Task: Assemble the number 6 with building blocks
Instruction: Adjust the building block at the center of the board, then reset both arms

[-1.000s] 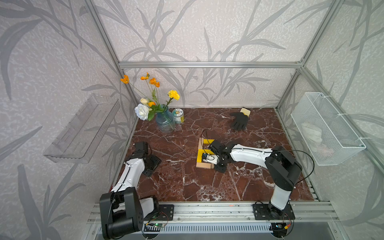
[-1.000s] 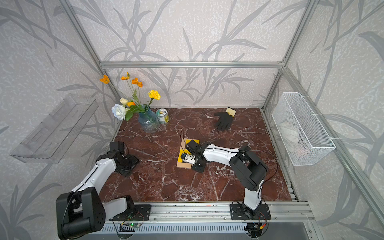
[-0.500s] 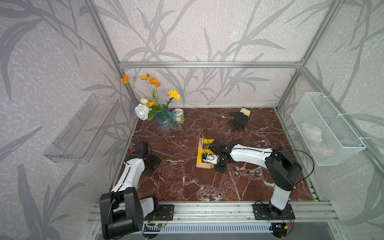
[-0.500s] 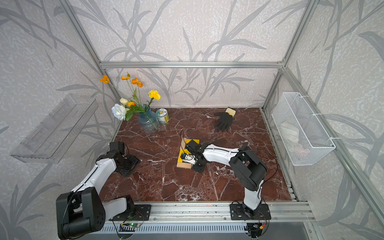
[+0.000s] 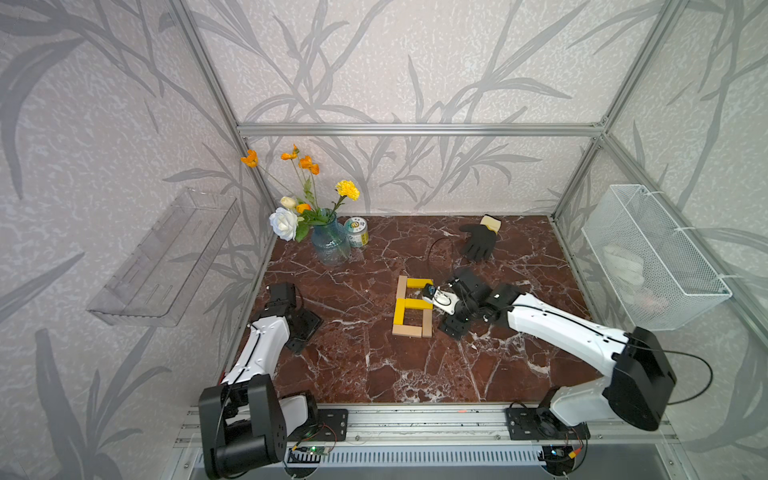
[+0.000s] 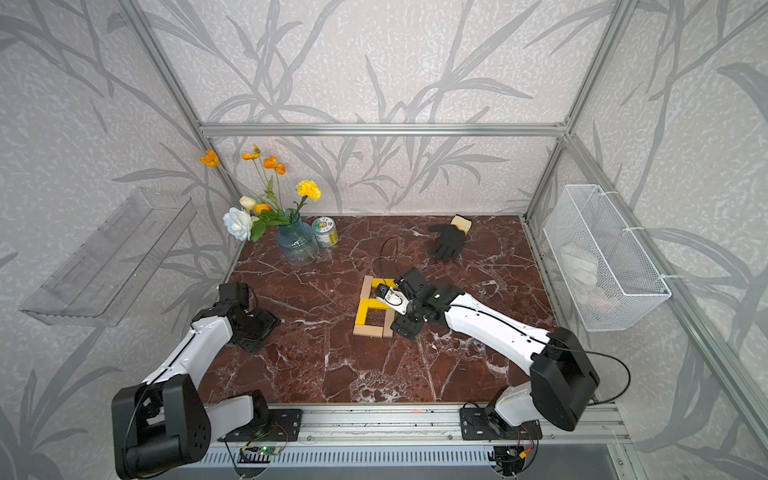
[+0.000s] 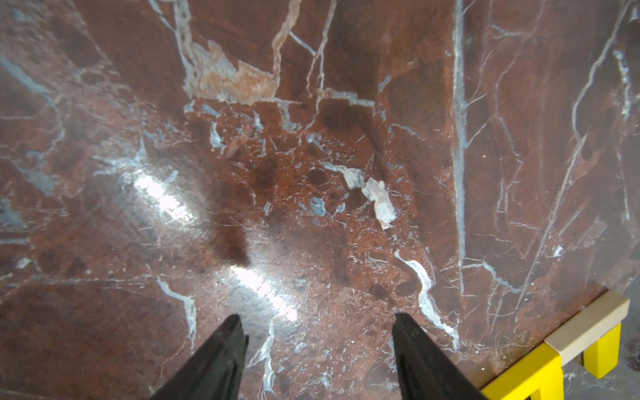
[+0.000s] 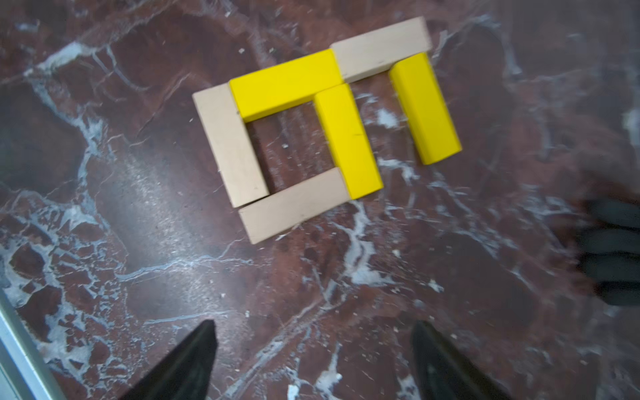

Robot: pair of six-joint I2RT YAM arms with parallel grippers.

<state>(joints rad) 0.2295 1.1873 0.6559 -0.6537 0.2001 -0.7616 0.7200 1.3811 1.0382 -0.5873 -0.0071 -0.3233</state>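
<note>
The number 6 (image 5: 411, 308) lies flat on the marble, built of building blocks: three yellow bars and three pale wood bars laid end to end, seen whole in the right wrist view (image 8: 311, 121) and also in a top view (image 6: 374, 308). My right gripper (image 5: 451, 305) hovers just right of the figure, jaws wide open and empty (image 8: 313, 327), touching no block. My left gripper (image 5: 301, 330) rests far to the left, open with nothing in it (image 7: 317, 317). Its view catches a corner of the figure: a pale bar (image 7: 585, 325) and a yellow bar (image 7: 526, 377).
A glass vase of flowers (image 5: 330, 245) and a can (image 5: 356, 232) stand at the back left. A black glove (image 5: 480, 241) lies at the back right, beside a thin black cable loop (image 5: 432, 249). A wire basket (image 5: 652, 257) hangs on the right wall, a clear shelf (image 5: 166, 257) on the left.
My right gripper's jaws have gone from shut to wide open beside the figure. The arm has lifted the gripper higher above the table. The left arm has not moved.
</note>
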